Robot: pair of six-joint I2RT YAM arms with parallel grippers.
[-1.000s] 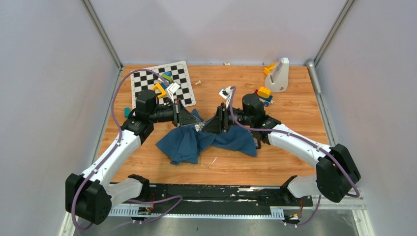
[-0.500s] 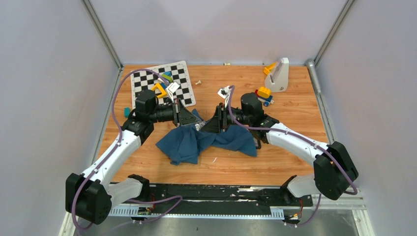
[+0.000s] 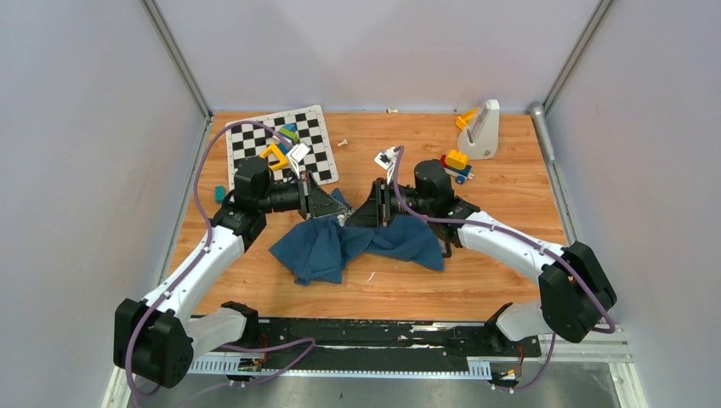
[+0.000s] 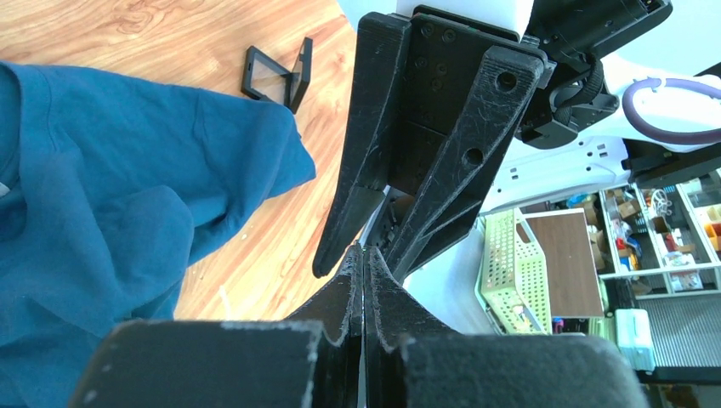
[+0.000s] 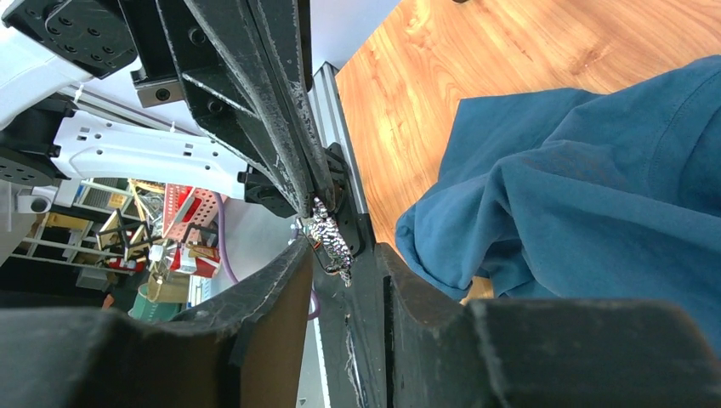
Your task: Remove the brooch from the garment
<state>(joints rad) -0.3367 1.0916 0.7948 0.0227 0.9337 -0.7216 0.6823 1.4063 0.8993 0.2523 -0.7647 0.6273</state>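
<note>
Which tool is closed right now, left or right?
The left tool: fingers pressed together, brooch dangling at their tip. The right tool stands open around it.

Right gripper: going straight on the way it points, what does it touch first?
Probably the brooch, pinched at the tip of the shut left gripper and sitting between the open fingers of the right gripper; depth is unclear.

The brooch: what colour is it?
The brooch is sparkly silver-white; the right wrist view shows it best.
</note>
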